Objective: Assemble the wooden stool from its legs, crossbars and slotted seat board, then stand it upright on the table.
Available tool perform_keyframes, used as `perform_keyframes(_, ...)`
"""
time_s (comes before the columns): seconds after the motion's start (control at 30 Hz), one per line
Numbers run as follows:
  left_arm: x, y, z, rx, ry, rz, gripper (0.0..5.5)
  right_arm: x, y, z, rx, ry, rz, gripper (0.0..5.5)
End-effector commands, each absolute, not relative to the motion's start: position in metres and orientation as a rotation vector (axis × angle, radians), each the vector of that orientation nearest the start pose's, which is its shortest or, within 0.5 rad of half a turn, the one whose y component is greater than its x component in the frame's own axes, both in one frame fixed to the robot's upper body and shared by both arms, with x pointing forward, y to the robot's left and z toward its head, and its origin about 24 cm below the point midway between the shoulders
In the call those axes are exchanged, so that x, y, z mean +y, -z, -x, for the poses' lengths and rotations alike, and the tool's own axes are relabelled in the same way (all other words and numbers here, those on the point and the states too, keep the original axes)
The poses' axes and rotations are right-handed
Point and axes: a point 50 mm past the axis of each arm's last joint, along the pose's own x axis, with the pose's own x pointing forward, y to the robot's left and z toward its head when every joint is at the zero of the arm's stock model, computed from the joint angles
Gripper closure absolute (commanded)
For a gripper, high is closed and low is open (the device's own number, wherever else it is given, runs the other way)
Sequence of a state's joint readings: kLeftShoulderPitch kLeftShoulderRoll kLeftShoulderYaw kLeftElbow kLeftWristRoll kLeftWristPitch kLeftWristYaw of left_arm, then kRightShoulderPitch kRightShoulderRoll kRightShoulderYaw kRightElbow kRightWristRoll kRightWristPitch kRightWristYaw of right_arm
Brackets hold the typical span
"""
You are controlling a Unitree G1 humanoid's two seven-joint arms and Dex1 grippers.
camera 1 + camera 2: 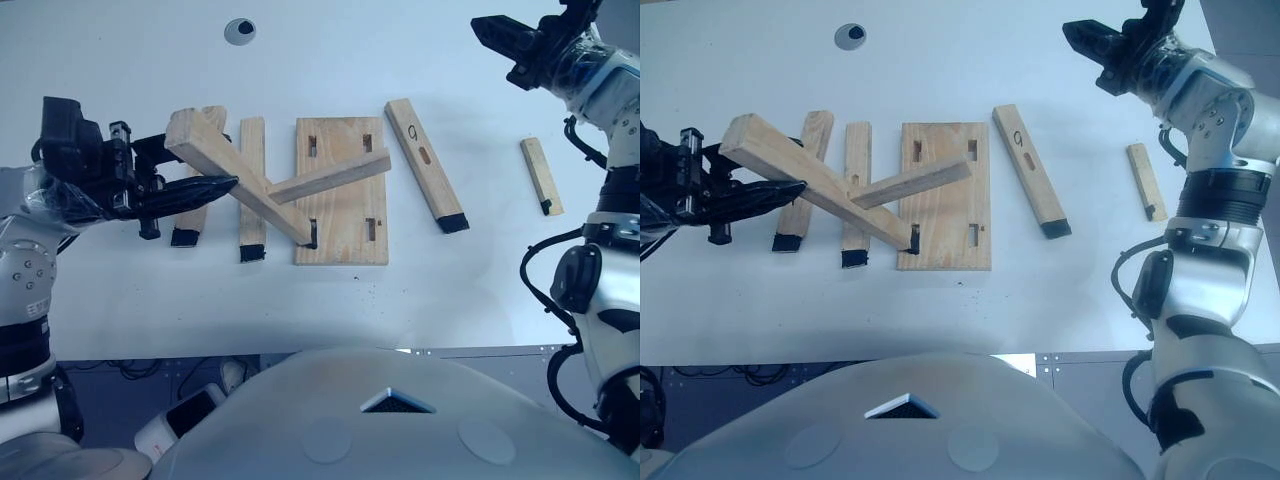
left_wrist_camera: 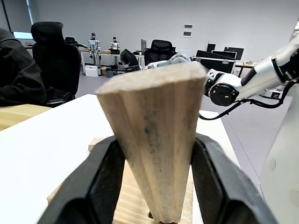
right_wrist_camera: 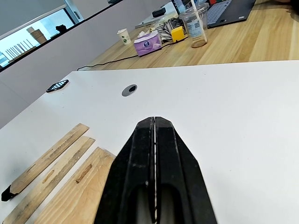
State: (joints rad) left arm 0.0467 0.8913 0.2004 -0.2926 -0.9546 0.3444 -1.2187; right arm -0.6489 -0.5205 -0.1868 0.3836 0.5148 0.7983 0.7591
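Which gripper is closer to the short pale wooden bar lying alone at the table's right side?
Right. The right gripper hangs shut beyond the short wooden bar; the left gripper is across the table, clamped on a long wooden leg.

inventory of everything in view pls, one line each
seat board: 1, light wood, slotted, flat at table centre
held leg: 1, light wood with black tip, tilted, tip at a slot in the seat board
attached crossbar: 1, light wood, joined to the held leg, over the seat board
flat legs: 2, light wood with black tips, left of the seat board
slotted leg: 1, light wood with black tip, flat, right of the seat board
short crossbar: 1, light wood, flat at far right
grommet: 1, grey, far side of table
table: 1, white
left tool: 1, black, shut on the held leg
right tool: 1, black, shut, raised over the far right of the table
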Motion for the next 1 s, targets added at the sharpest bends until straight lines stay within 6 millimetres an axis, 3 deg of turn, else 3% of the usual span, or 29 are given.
perform_keyframes(0.03, 0.247, -0.131, -0.212, 0.332, 1.202, -0.261, 3.51, -0.221, -0.139, -0.336, 0.325, -0.666, -0.33, 5.5)
perform_keyframes(0.3, 0.246, -0.131, -0.211, 0.327, 1.221, -0.386, 3.51, -0.219, -0.132, -0.33, 0.332, -0.662, -0.344, 5.5)
perform_keyframes(0.53, 0.223, -0.123, -0.191, 0.334, 1.302, -0.43, 3.51, -0.22, -0.126, -0.323, 0.316, -0.625, -0.371, 5.5)
perform_keyframes(0.67, 0.22, -0.104, -0.185, 0.439, 1.276, -0.435, 3.51, -0.22, -0.117, -0.315, 0.309, -0.593, -0.399, 5.5)
perform_keyframes(0.87, 0.235, -0.064, -0.188, 0.653, 1.175, -0.567, 3.51, -0.215, -0.108, -0.309, 0.285, -0.551, -0.43, 5.5)
perform_keyframes(1.0, 0.232, -0.056, -0.195, 0.665, 1.105, -0.56, 3.51, -0.215, -0.106, -0.309, 0.272, -0.531, -0.437, 5.5)
